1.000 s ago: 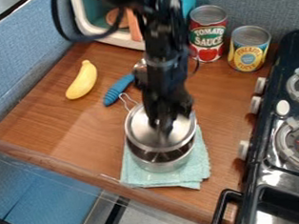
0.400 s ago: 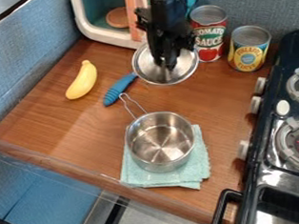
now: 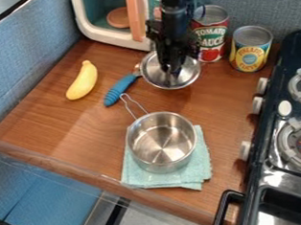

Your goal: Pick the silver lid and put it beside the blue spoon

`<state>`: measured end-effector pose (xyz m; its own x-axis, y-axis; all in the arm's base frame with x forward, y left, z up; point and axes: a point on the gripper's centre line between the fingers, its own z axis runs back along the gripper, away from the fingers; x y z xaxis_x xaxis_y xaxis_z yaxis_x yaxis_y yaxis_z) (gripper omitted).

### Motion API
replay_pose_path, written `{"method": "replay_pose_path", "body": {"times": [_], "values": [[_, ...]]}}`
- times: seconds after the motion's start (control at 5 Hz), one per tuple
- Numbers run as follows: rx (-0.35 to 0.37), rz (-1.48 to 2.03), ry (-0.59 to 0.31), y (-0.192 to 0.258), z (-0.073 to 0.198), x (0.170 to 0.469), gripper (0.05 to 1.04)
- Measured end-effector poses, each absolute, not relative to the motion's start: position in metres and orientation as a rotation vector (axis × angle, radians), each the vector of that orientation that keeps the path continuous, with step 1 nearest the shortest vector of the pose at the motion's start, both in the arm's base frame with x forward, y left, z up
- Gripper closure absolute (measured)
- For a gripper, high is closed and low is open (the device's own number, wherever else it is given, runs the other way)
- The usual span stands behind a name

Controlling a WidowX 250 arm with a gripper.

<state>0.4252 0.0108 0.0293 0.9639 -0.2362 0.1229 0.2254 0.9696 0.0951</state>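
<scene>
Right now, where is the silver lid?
In the camera view, the silver lid is above centre, beneath the end effector, between the blue spoon at left and the red can at right.

A yellow banana (image 3: 83, 81) lies on the brown wooden bench (image 3: 70, 126), at the left. Near the front, an open metal pot (image 3: 161, 164) stands upright on a folded pale-green cloth (image 3: 183, 180), its wire handle pointing toward the back left. At the back are a white-framed box (image 3: 105, 36) with a teal interior, a red can (image 3: 210, 35) and, just beside that, a yellow can (image 3: 249, 55). A black stove (image 3: 294, 45) with pale knobs (image 3: 245, 150) lines the right side.
</scene>
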Motion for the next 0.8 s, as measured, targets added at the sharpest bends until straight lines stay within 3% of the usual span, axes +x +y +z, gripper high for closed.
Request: {"method": "replay_pose_path", "body": {"times": [0.2,0.4,0.6,0.8], "values": [[0.073,-0.254,-0.076,0.009,0.010,0.427,0.804],[0.060,-0.261,-0.018,0.009,-0.005,0.420,0.739],[0.047,-0.252,-0.021,0.007,-0.006,0.419,0.470],[0.055,-0.231,-0.041,0.008,0.013,0.419,0.152]]}}
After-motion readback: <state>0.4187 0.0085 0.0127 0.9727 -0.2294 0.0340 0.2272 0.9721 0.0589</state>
